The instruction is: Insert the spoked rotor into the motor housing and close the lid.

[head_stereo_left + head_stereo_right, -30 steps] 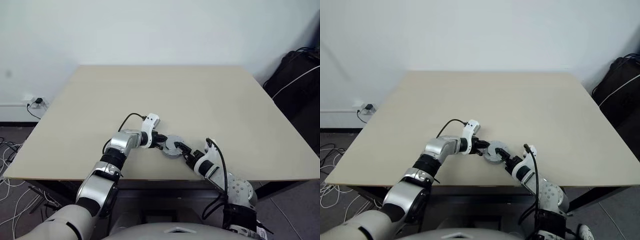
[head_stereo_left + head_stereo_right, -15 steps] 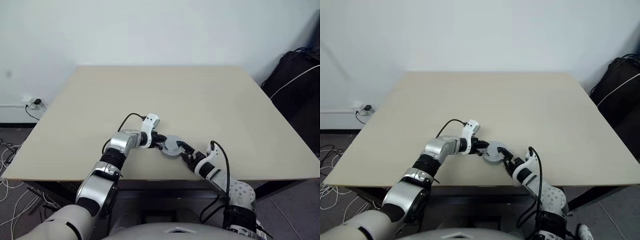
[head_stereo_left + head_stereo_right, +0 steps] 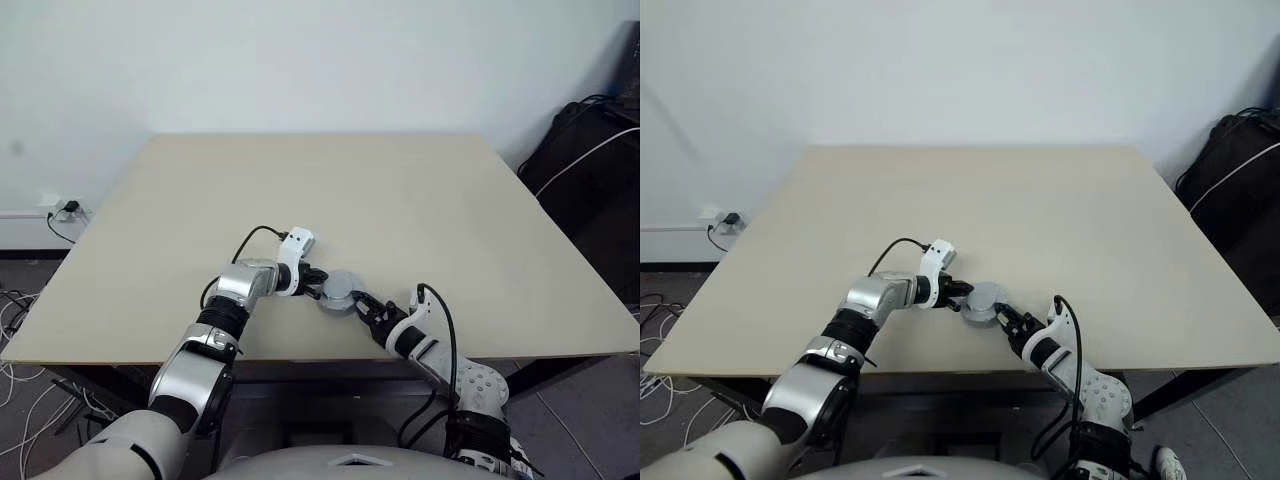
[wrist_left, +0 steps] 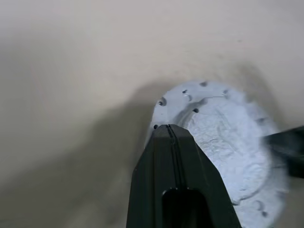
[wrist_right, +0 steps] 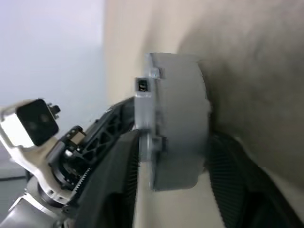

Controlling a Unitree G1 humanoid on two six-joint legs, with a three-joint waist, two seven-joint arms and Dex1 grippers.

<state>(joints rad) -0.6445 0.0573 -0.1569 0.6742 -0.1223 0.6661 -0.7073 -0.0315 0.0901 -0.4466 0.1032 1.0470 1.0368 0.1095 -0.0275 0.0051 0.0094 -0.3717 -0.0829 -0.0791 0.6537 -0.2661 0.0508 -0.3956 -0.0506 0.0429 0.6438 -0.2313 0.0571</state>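
Observation:
The motor housing [image 3: 338,289] is a grey round puck near the table's front edge, between my two grippers. The pale grey lid [image 4: 223,137], with small holes round its rim, sits on top of it. The spoked rotor is hidden. My left gripper [image 3: 312,288] is shut, and its tip rests against the puck's left rim [image 4: 161,102]. My right gripper [image 3: 362,303] comes from the front right. In the right wrist view its fingers [image 5: 118,180] clamp the housing [image 5: 180,118] across its thickness, one on each flat face.
The beige table [image 3: 400,200] stretches far behind the housing. Its front edge [image 3: 300,358] runs just below both grippers. A black bag [image 3: 590,150] stands off the table's right side. A wall socket with cables [image 3: 65,208] is on the left by the floor.
My right gripper has rolled and closed from wide open onto the housing. The housing has shifted slightly left. The left gripper has stayed shut at the rim.

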